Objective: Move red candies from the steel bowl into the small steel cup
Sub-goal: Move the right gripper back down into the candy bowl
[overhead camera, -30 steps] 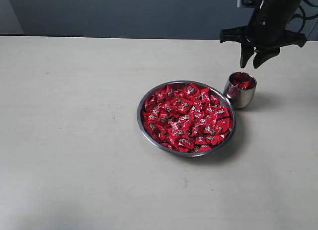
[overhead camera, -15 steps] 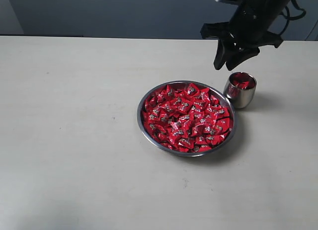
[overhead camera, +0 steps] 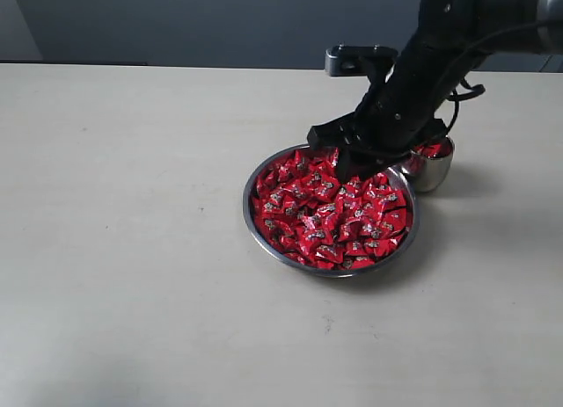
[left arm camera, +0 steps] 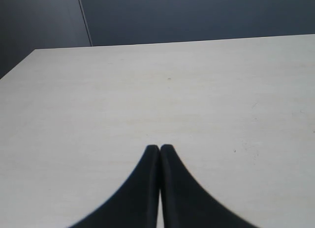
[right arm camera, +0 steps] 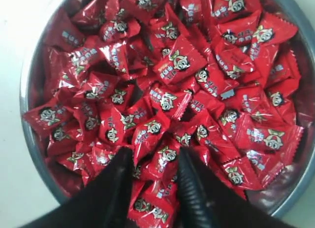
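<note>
**Clearance over the table (overhead camera: 132, 249).** We see its left half and near side open to approach. The steel bowl (overhead camera: 246, 205), heaped with red candies (overhead camera: 325, 222), occupies the centre. The small steel cup (overhead camera: 433, 171) stands just beside the bowl's far right rim, leaving only a narrow gap. The right arm (overhead camera: 422, 73) slants over the cup and far rim, blocking that side. Its right gripper (right arm camera: 155, 156), fingers apart, is well above the candies. We note open tabletop ahead of the left gripper (left arm camera: 160, 148), whose fingers are pressed together.
</note>
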Robot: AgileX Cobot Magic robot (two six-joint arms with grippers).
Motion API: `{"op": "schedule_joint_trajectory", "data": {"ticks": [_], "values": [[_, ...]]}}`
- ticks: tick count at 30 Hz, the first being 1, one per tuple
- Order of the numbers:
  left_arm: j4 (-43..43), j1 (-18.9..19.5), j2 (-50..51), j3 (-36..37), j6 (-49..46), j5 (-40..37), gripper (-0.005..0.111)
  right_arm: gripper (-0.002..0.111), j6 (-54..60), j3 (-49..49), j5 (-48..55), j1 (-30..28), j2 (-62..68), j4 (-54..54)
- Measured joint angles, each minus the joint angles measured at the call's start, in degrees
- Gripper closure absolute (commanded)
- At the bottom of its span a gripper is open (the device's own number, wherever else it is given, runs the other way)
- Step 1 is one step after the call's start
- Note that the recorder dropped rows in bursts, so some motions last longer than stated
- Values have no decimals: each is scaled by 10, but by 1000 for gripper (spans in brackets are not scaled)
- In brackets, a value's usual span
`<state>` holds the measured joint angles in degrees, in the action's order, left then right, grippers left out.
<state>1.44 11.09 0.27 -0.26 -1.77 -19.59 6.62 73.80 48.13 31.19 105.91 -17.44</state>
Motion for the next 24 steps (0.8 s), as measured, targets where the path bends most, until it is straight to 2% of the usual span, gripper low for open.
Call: {"op": "schedule_joint_trajectory", "data": {"ticks": [12, 24], "values": [[0, 0, 0, 0, 0, 0, 106, 77, -15, -165, -108, 2, -141, -8], [0, 0, 0, 0, 0, 0, 106, 77, -17, -184, -148, 2, -149, 33]]}}
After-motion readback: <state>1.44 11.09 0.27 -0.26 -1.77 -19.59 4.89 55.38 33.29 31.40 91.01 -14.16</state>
